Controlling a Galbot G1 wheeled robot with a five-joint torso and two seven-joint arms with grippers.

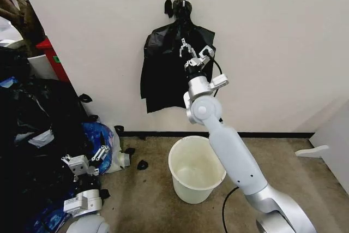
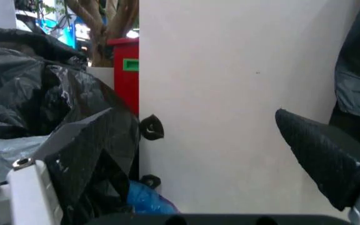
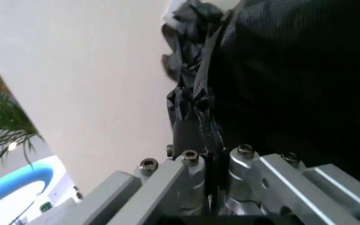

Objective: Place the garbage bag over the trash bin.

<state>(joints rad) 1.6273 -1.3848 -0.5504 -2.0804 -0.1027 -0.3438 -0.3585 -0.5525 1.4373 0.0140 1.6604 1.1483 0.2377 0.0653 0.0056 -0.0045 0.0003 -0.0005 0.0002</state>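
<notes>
I see my right gripper [image 1: 186, 51] raised against the black bags [image 1: 163, 75] on the wall hook, fingers pinched onto a fold; left gripper [image 1: 100, 154] parked low, fingers apart; white bin [image 1: 192, 186] stands below.

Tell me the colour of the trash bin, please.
The trash bin is cream-white, plain; the head view shows it best.

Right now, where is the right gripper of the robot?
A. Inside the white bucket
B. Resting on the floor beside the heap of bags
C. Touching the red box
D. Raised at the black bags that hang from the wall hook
D: the right gripper is raised against the hanging black bags, above the trash bin.
</notes>
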